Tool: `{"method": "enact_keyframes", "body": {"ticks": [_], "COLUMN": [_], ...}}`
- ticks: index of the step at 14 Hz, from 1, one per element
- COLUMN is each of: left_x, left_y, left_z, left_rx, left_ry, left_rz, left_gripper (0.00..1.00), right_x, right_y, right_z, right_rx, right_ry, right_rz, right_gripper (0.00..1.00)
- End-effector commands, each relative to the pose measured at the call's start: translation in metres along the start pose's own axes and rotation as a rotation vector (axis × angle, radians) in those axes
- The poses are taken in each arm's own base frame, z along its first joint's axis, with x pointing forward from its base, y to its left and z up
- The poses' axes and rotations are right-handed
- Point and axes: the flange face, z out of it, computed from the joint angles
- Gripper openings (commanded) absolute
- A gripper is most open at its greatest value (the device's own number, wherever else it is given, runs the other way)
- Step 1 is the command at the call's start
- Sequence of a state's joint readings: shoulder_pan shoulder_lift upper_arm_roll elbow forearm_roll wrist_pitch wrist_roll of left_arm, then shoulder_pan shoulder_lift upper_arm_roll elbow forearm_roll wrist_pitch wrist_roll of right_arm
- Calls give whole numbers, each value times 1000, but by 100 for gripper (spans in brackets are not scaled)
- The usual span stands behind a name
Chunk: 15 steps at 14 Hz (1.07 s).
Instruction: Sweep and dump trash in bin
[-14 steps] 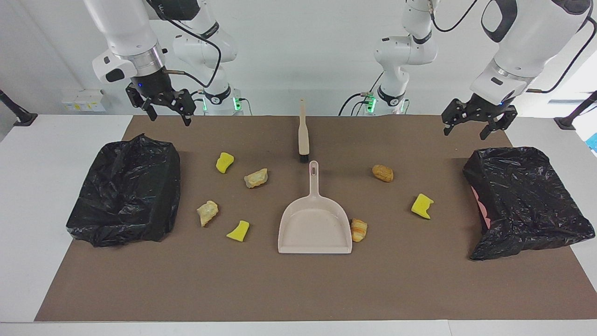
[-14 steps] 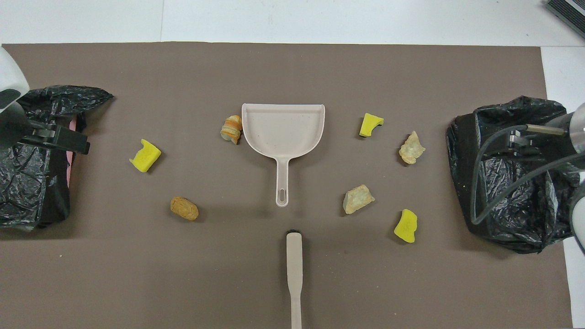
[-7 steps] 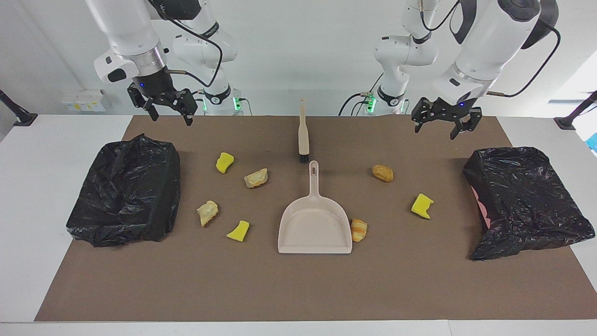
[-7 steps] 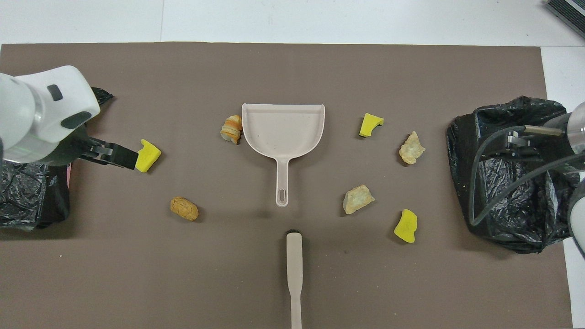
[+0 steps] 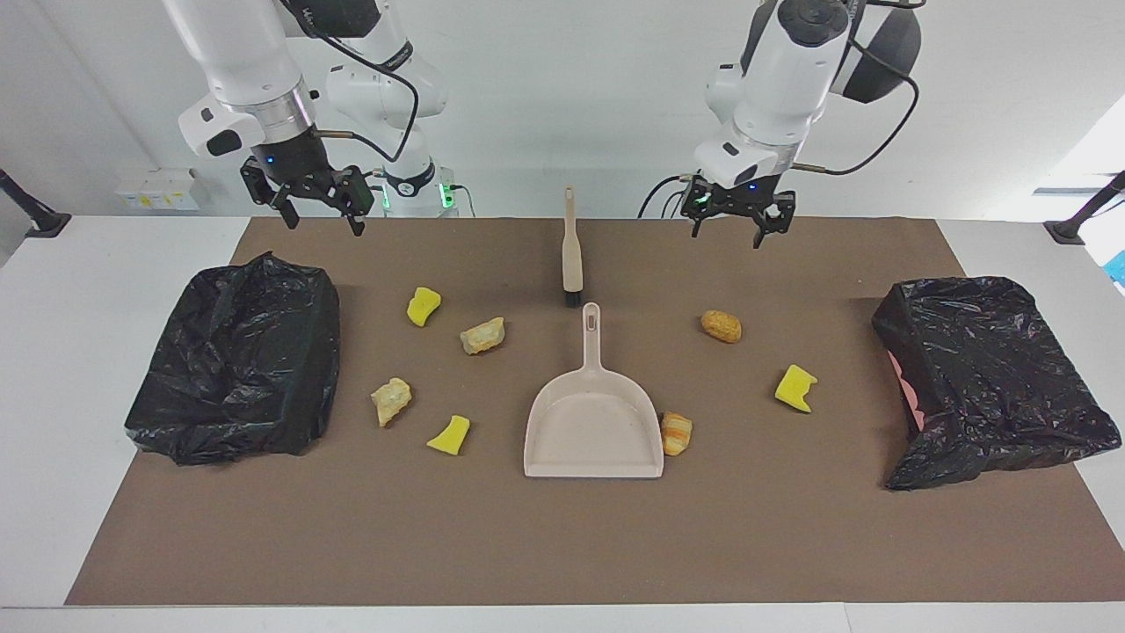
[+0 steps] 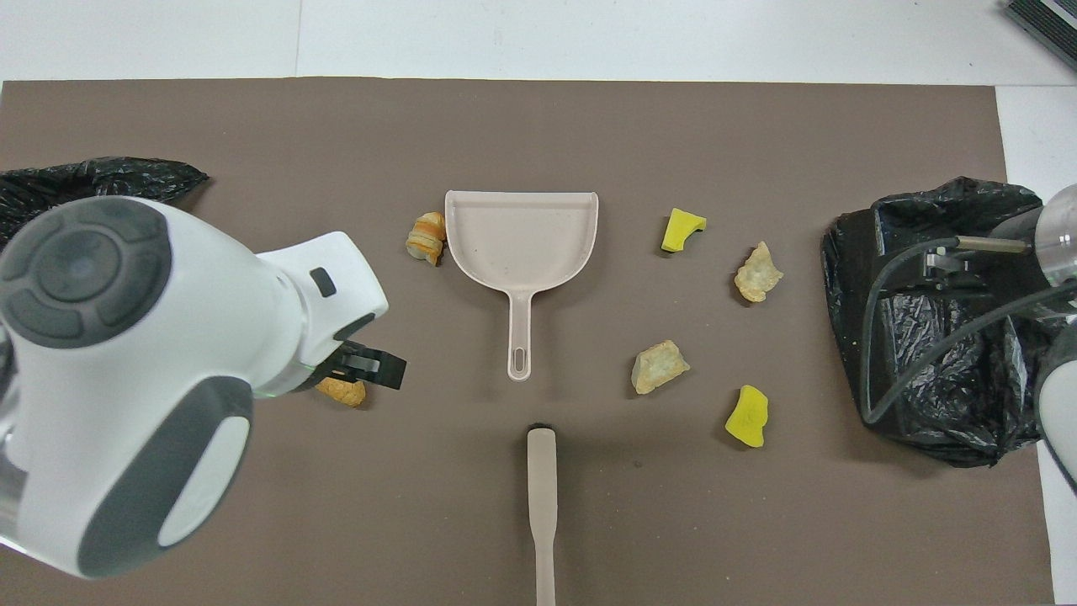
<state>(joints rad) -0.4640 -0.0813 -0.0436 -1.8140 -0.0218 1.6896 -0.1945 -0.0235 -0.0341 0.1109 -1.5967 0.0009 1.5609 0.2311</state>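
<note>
Nothing swept yet: all seven scraps of trash (image 5: 481, 337) lay loose on the brown mat (image 5: 562, 545), four yellow and tan ones toward the right arm's end, three toward the left arm's end, one striped orange chunk (image 5: 676, 432) touching the side wall of the beige plastic dustpan (image 5: 593, 422). The beige long-handled brush (image 5: 571, 251) lay untouched, nearer the robots than the dustpan, bristle end just beside the pan's handle tip. Left gripper (image 5: 736, 218) hung empty with fingers spread, high over the mat near the brown oval chunk (image 5: 721, 326). Right gripper (image 5: 318, 200) waited, also spread and empty, high up near the black-bagged bin (image 5: 237, 356). Risks as I judged them: brush handle is thin and lies flat, so a shallow pinch could slip or roll it; a low approach could knock the pan handle and shove the pan into the striped chunk. Versus one second earlier, the left arm had swung from above the other black-bagged bin (image 5: 993, 378) in toward the table's middle, now hiding a yellow sponge piece (image 5: 795, 389) in the overhead view; right arm barely moved; scraps, pan and brush unchanged.
</note>
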Motion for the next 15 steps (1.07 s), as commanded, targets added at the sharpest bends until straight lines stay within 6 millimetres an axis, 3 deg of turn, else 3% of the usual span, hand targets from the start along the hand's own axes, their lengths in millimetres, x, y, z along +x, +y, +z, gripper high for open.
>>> {"method": "enact_keyframes", "body": {"ticks": [1, 4, 8, 10, 12, 15], "left_x": [-33, -60, -101, -129, -153, -182], "left_y": [35, 85, 159, 186, 209, 231], "left_z": [20, 57, 138, 172, 196, 228], "left_rx": [3, 11, 13, -7, -10, -18], "left_ry": [17, 4, 18, 46, 50, 54], "left_rz": [0, -8, -57, -72, -64, -67], "left_gripper": [100, 100, 100, 100, 100, 100], "right_x": [19, 31, 46, 50, 50, 45], "right_y": [-23, -69, -129, -172, -202, -252], "right_z": [9, 24, 61, 87, 112, 152], "right_rx": [21, 21, 32, 37, 50, 63], "right_ry": [-3, -11, -1, -8, 1, 1], "right_rz": [-23, -17, -6, 24, 29, 27], "right_gripper": [100, 100, 100, 100, 100, 100]}}
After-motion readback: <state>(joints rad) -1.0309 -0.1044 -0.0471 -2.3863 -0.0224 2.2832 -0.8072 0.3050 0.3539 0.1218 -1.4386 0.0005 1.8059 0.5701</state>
